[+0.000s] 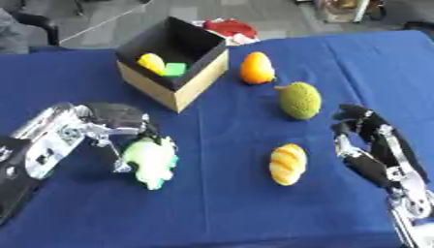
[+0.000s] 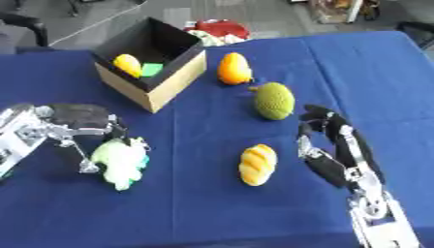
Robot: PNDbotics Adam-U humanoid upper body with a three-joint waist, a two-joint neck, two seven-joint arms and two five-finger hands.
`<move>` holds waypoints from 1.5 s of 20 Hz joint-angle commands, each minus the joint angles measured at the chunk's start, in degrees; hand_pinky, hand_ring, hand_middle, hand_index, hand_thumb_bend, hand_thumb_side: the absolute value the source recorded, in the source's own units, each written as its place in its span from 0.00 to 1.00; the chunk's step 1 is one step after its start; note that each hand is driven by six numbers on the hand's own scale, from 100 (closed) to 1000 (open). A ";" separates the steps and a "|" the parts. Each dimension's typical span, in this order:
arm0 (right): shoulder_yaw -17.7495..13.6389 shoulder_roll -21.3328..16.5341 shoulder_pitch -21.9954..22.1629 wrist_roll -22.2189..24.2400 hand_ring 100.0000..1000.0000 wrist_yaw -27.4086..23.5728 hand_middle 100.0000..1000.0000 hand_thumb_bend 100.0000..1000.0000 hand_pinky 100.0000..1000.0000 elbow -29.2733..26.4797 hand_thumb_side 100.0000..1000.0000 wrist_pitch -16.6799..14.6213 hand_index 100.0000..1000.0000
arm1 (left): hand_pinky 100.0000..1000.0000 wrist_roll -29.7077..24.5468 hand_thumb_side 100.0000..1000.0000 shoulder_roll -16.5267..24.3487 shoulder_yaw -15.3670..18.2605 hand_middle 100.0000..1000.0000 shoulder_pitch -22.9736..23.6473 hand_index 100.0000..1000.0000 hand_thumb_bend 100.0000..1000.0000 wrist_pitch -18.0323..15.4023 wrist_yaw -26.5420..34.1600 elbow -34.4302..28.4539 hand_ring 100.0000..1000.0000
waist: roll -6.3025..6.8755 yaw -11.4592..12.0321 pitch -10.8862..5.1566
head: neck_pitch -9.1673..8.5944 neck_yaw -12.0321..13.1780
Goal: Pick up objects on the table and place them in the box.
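Left hand [image 1: 115, 127] sits low on the blue-clothed bench [image 1: 220, 208], fingers curled down round the pale green, lumpy soft toy [image 1: 151, 161], which lies directly beneath and slightly right of the palm; whether it has left the cloth I cannot tell. Toy's long axis runs roughly toward and away from the robot, across the fingers. The open cardboard box with black inner walls [image 1: 178, 87] stands ahead of this hand and a little to its right, near but apart, its tall near wall facing the hand. The carry looks to need a lift over that wall, then a short reach forward. Inside the box: a yellow rounded piece [image 1: 152, 62] and a small green block [image 1: 175, 69]. Right hand [image 2: 329, 145] is idle, upright on edge, fingers relaxed and holding nothing. Just to its left lies a yellow-and-white striped bread-shaped item [image 2: 257, 164]; ahead of it, a green knobbly round fruit [image 2: 274, 100]; further ahead, an orange rounded fruit [image 2: 233, 69] just right of the box. None of these lies between the left hand and the box. Red-and-white cloth bundle [image 1: 230, 28] beyond the box, off the route.
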 commanded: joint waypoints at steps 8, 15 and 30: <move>-0.02 -0.45 0.16 -0.32 0.62 -0.13 0.63 0.00 0.81 -0.67 0.11 0.14 0.80 | 0.58 8.99 0.00 1.88 10.89 0.34 -8.98 0.58 0.26 16.00 3.98 -3.35 0.39 | -0.22 0.35 -1.95 | 0.22 -0.20; 0.70 0.19 0.21 0.26 0.62 -0.73 0.63 0.00 0.81 -0.51 0.12 0.11 0.80 | 0.60 17.66 0.00 -8.54 16.76 0.35 -19.06 0.60 0.29 21.02 -8.49 17.94 0.40 | -0.85 -0.38 -1.86 | 0.22 0.62; 1.12 0.86 -0.25 0.67 0.62 -1.28 0.63 0.00 0.81 -0.57 0.12 0.10 0.80 | 0.79 36.30 0.43 -14.81 24.45 0.76 -23.79 0.91 0.85 26.82 -14.42 33.39 0.73 | -1.32 -2.01 -1.38 | 0.22 1.70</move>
